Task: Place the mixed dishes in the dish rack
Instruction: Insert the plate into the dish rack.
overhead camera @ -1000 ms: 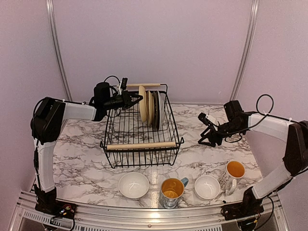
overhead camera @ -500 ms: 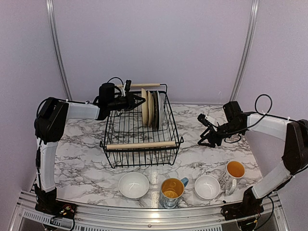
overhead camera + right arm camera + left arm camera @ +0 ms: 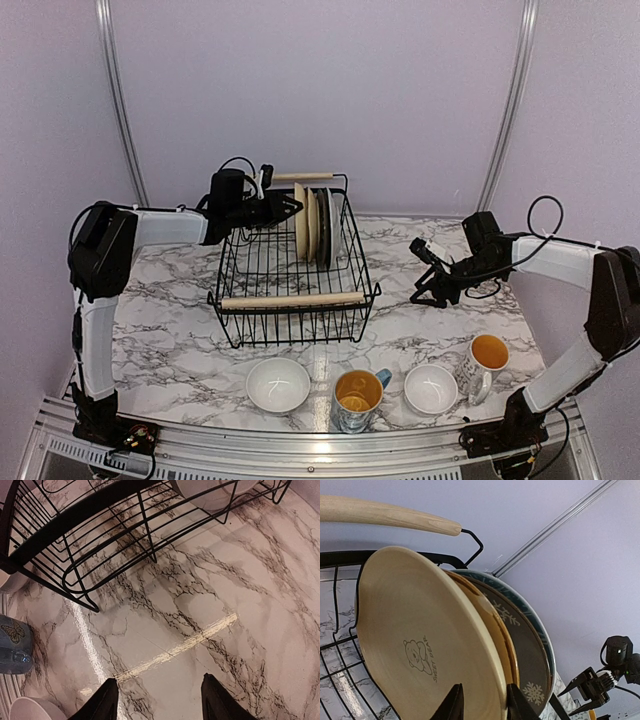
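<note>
**A:** What are we seeing from the top external camera?

**B:** We are seeing the large black wire dish rack [image 3: 262, 265] sitting mid-table on the white marble-patterned table [image 3: 170, 340]. Its long axis is running near to far, and its light wooden rod handles [image 3: 293, 302] are lying left to right. The row of plates [image 3: 315, 225] is standing on edge at the far right, faces turned left and right. Outside the rack, along the near edge, are sitting one white bowl [image 3: 278, 385], a blue yellow-lined mug [image 3: 358, 392], a second white bowl [image 3: 431, 388] and a white yellow-lined mug [image 3: 487, 355].

**A:** And the tools?

**B:** The left gripper [image 3: 291, 206] is poised at the leftmost plate's upper rim. The right gripper [image 3: 420, 290] is hanging over bare marble right of the rack. We are finding the fingers too small to judge here.

**A:** What is the left wrist adding?

**B:** We are telling the plates apart. A cream round plate with a bear drawing [image 3: 420, 640] is nearest, then an amber-yellow plate [image 3: 501, 632], a dark grey snowflake plate [image 3: 527, 655] and a teal rim [image 3: 540, 626]. The fingers [image 3: 454, 704] are standing slightly apart, astride the cream plate's rim, not clamping it.

**A:** And the right wrist?

**B:** We are seeing its fingers [image 3: 102, 702] spread wide over marble, holding nothing. A butterfly pattern is showing on the blue mug.
</note>
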Controlling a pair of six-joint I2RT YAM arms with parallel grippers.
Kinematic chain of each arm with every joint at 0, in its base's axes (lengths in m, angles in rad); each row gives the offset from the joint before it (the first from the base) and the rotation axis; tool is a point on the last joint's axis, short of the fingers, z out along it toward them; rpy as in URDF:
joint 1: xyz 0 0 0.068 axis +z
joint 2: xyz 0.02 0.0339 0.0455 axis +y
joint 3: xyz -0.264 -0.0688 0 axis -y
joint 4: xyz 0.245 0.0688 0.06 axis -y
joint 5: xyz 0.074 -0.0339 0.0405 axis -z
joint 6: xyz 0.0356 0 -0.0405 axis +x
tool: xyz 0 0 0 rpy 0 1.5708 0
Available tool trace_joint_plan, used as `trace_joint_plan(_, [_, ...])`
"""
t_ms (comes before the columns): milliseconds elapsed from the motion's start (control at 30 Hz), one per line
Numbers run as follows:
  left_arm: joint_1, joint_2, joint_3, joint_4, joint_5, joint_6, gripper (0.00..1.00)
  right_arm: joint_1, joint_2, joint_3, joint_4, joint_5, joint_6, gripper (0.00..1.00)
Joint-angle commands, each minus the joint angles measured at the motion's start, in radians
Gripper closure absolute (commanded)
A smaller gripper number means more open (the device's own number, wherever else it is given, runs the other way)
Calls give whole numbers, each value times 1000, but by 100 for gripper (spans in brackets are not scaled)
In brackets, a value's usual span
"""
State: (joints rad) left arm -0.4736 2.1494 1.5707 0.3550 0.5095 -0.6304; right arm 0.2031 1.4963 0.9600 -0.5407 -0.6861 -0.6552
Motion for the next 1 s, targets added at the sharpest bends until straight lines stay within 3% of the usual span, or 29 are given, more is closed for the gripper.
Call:
trace_joint_plan(0, [18, -47, 6, -125, -143, 56, 64, -5, 8, 20, -23, -19, -5, 45])
trace_joint_plan(300, [14, -121, -5, -196, -212, 107, 54, -6, 4, 22, -27, -27, -5, 45])
trace_joint_plan(633, [-8, -110, 27, -243, -206, 118, 52, -6, 4, 23, -28, -29, -6, 45])
trace_joint_plan(867, [-28, -113, 85, -353, -315, 164, 48, -6, 6, 23, -30, -30, -6, 45])
trace_joint_plan(967, [-39, -112, 86, -337, -251, 164, 48, -5, 7, 23, -30, -30, -8, 45])
